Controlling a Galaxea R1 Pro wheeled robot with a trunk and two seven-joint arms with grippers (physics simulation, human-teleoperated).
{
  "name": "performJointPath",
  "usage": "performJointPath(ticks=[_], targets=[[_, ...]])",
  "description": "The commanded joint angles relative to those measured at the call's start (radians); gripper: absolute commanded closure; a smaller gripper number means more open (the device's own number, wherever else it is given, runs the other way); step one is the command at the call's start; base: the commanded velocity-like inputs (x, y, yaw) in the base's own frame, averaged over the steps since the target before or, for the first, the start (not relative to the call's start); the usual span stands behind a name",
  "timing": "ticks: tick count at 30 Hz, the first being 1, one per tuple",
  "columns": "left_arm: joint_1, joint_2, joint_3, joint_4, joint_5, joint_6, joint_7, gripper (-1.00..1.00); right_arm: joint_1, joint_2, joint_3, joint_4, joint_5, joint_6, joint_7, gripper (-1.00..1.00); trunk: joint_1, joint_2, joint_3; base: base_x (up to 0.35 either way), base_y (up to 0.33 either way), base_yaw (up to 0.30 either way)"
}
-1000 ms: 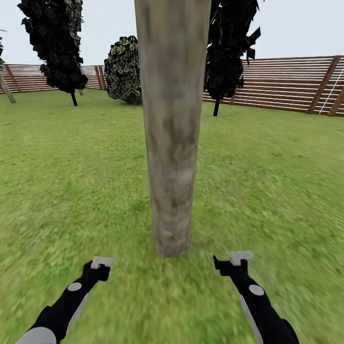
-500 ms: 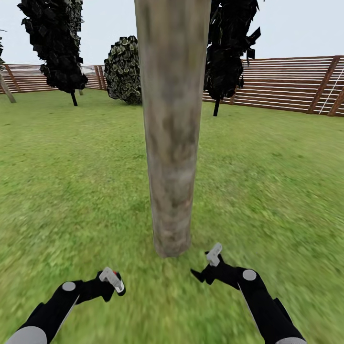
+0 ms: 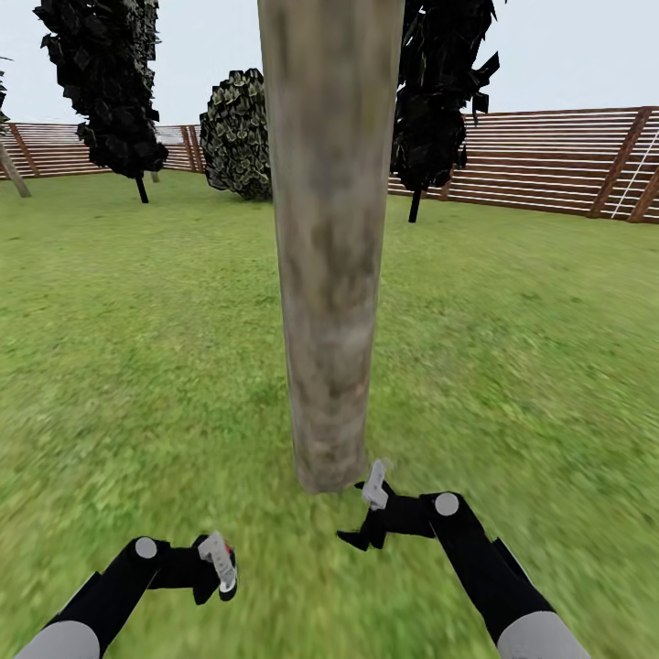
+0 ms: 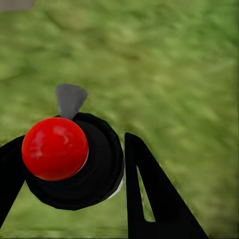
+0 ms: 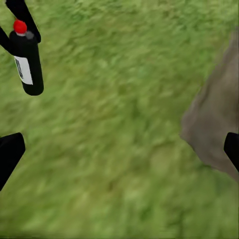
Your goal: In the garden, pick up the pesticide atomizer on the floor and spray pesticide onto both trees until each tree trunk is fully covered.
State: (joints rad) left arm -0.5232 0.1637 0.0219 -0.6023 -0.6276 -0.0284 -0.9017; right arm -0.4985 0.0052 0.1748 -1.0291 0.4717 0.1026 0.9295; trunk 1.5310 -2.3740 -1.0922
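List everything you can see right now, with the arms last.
tree trunk: 1, mottled grey-brown, dead ahead
far trunk: 1, grey, leaning, far left by the fence
cone trees: 2, black-leaved, back left and behind the near trunk
bush: 1, dark with pale leaves, at the back
fence: brown slats, around the lawn
grass: green, underfoot
pesticide atomizer: 1, black, red cap, white label, held off the grass
left tool: black, shut on the atomizer
right tool: black, open, near the trunk's base
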Motion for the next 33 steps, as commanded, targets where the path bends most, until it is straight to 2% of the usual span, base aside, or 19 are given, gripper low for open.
performJointPath(ticks=[1,3,4,8,12,14,16,18,23,27,33], targets=[[-0.001,-0.001,0.001,0.0,-0.016,0.003,0.0,1.0,-0.002,0.0,0.007,0.0,0.001,0.0,0.003,-1.0,0.0,0.0,0.0,0.0,0.0,0.0],[-0.001,-0.002,0.001,0.0,-0.047,0.007,0.0,1.0,-0.004,0.0,0.013,0.0,0.001,0.0,0.018,-1.0,0.0,0.0,0.0,0.0,0.0,0.0],[-0.001,-0.003,0.001,0.0,-0.057,0.007,0.0,1.0,-0.004,0.0,0.014,0.0,0.001,0.0,0.028,1.0,0.0,0.0,0.0,0.0,0.0,0.0],[0.0,-0.005,0.001,0.001,-0.078,0.007,0.0,1.0,-0.005,-0.001,0.016,0.0,0.003,-0.001,0.049,1.0,0.0,0.0,0.0,0.0,0.0,0.0],[0.0,-0.008,-0.006,0.001,-0.081,0.006,-0.005,1.0,-0.005,-0.001,0.018,0.002,0.006,-0.001,0.056,1.0,0.0,0.0,0.0,0.0,0.0,0.0],[0.0,-0.009,-0.032,0.001,-0.081,0.006,-0.015,1.0,-0.005,-0.001,0.018,0.002,0.016,-0.001,0.058,1.0,0.0,0.0,0.0,0.0,0.0,0.0],[0.0,-0.012,-0.077,0.001,-0.08,0.005,-0.024,1.0,-0.005,-0.001,0.018,0.003,0.033,-0.001,0.067,1.0,0.0,0.0,0.0,0.0,0.0,0.0],[0.0,-0.017,-0.092,0.001,-0.08,0.003,-0.028,1.0,-0.005,-0.001,0.018,0.003,0.038,-0.001,0.083,1.0,0.0,0.0,0.0,0.0,0.0,0.0],[0.001,-0.041,-0.101,0.001,-0.079,-0.006,-0.033,1.0,-0.005,-0.001,0.018,0.005,0.043,-0.001,0.101,1.0,0.0,0.0,0.0,0.0,0.0,0.0],[0.002,-0.085,-0.103,0.002,-0.079,-0.011,-0.034,1.0,-0.005,0.0,0.021,0.009,0.044,-0.001,0.103,1.0,0.0,0.0,0.0,0.0,0.0,0.0],[0.002,-0.129,-0.104,0.003,-0.079,-0.013,-0.034,1.0,-0.005,0.001,0.036,0.038,0.044,-0.001,0.103,1.0,0.0,0.0,0.0,0.0,0.0,0.0]])
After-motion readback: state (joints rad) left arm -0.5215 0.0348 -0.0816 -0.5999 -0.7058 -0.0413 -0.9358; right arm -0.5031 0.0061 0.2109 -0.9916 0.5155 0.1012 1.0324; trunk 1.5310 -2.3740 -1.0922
